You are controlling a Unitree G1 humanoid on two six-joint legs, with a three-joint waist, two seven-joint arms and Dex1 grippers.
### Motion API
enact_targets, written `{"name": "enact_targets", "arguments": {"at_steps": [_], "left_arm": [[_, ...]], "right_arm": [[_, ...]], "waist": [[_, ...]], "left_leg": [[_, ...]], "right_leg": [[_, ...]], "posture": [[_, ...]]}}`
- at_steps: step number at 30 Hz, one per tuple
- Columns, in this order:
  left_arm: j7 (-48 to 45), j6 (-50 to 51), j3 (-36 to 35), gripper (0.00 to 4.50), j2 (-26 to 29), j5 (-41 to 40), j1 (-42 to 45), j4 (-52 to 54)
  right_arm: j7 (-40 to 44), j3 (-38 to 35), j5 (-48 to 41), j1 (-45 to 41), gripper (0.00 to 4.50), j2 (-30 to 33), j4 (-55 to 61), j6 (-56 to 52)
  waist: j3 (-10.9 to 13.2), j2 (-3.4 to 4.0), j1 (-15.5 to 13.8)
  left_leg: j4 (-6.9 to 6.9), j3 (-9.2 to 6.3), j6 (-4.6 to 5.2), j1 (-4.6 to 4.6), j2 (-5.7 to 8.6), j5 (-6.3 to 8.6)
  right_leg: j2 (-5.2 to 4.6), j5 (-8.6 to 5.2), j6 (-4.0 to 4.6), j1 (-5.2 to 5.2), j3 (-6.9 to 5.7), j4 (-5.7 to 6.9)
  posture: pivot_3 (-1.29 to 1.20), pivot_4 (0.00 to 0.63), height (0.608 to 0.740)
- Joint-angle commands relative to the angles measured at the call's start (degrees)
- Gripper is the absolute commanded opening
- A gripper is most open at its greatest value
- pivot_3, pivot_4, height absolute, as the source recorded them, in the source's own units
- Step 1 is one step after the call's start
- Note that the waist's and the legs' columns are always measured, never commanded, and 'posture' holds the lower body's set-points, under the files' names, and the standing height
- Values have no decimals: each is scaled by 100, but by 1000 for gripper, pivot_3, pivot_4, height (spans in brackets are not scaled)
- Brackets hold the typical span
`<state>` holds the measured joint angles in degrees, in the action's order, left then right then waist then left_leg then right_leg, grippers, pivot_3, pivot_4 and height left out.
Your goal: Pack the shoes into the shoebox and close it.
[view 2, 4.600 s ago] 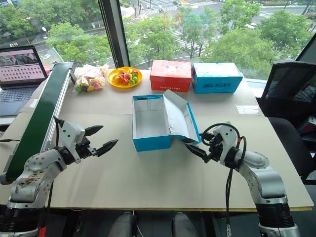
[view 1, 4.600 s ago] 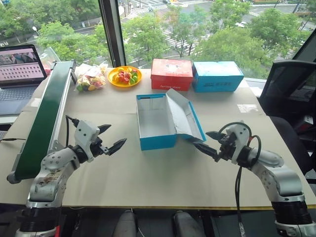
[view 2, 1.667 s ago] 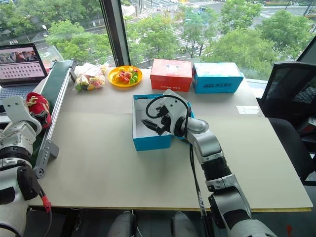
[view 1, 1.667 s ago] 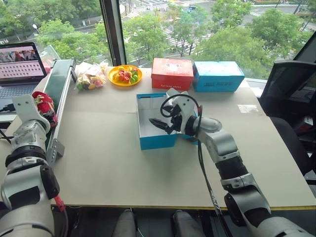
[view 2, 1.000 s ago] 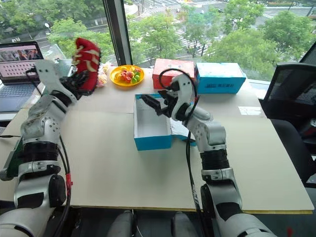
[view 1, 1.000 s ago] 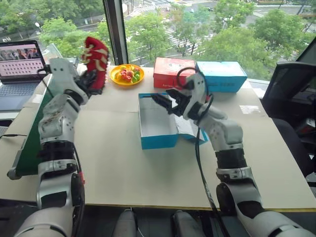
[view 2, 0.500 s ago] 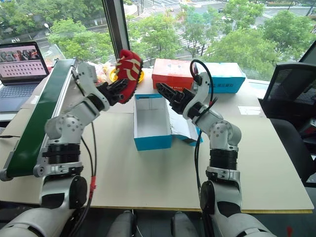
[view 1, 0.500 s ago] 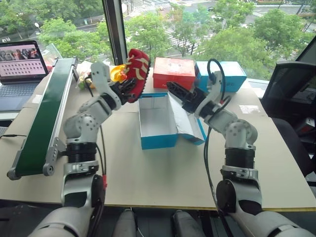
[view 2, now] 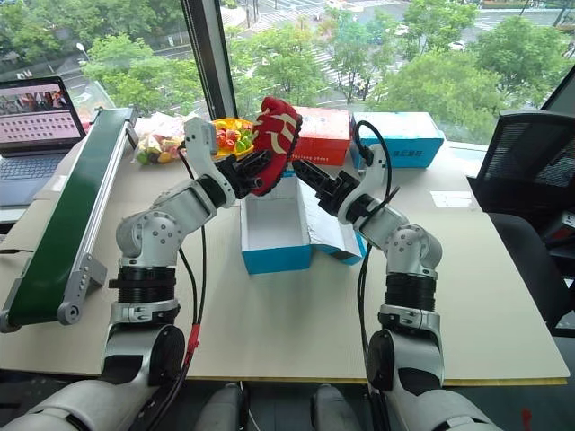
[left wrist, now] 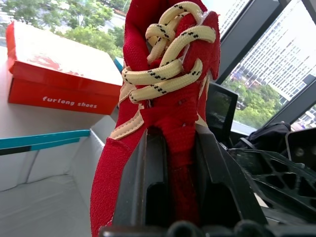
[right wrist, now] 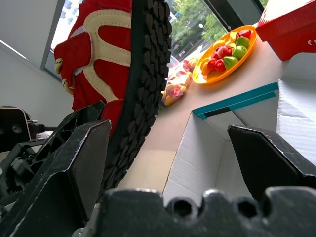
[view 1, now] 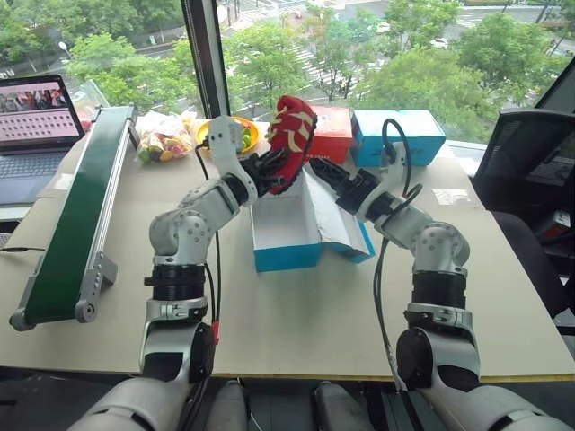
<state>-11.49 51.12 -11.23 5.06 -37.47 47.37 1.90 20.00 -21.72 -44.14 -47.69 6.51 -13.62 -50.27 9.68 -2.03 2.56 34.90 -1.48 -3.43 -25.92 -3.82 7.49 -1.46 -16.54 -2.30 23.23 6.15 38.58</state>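
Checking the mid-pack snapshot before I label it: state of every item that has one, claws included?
red sneaker: lifted, held above the far end of the box
blue shoebox: open, empty, lid leaning to the right
left claw: shut on the red sneaker
right claw: open, beside the sneaker, holding nothing
red shoebox: closed
far blue box: closed
laptop: open, screen on
orange plate: holding fruit

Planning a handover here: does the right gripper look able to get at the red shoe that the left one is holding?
Probably yes: the right gripper is open right beside the shoe held by the left gripper, and nothing stands between them above the open shoebox.
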Motion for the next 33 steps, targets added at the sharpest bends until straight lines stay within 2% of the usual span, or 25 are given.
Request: {"name": "enact_targets", "arguments": {"at_steps": [1, 9, 17, 26, 29, 33], "left_arm": [[-40, 80, 129, 444, -145, -225, 78, 364], [-26, 74, 143, 444, -186, -197, 30, 337], [-82, 19, 139, 444, -57, -99, 7, 277], [-64, 50, 190, 444, -177, -255, 134, 401], [-40, 81, 172, 405, -175, -275, 129, 446], [-23, 113, 164, 405, -153, -271, 110, 488]], "right_arm": [[41, 39, -152, -254, 4500, -45, 74, 133], [53, 33, -259, -320, 4500, -119, 163, 62], [26, -258, -1045, -583, 4500, -15, 511, -411], [-43, 99, -958, -520, 4500, -248, 591, -303], [-93, 46, -919, -571, 3840, -266, 471, -208], [-98, 20, -892, -649, 2581, -251, 338, -74]], "waist": [[0, 0, -3], [0, 0, -3], [3, 6, -7], [3, 7, -6], [3, 7, -6], [3, 7, -8]], "left_leg": [[0, 0, 0, 0, 0, 0], [-3, 0, 0, 0, 0, 0], [-3, -3, 0, -4, 0, 0], [-3, -4, 0, -4, 1, 0], [-3, -4, 0, -6, 1, 0], [-3, -5, 0, -6, 1, 0]], "right_leg": [[0, 0, 0, 0, 0, 0], [0, 0, 0, 0, 0, -5], [1, 0, 0, 0, -3, -8], [0, 0, 0, 0, -4, -9], [0, 0, 0, 0, -4, -11], [0, 0, 0, 0, -4, -12]], "posture": [[0, 150, 739], [0, 150, 739], [0, 150, 739], [0, 150, 739], [0, 150, 739], [0, 150, 739]]}}
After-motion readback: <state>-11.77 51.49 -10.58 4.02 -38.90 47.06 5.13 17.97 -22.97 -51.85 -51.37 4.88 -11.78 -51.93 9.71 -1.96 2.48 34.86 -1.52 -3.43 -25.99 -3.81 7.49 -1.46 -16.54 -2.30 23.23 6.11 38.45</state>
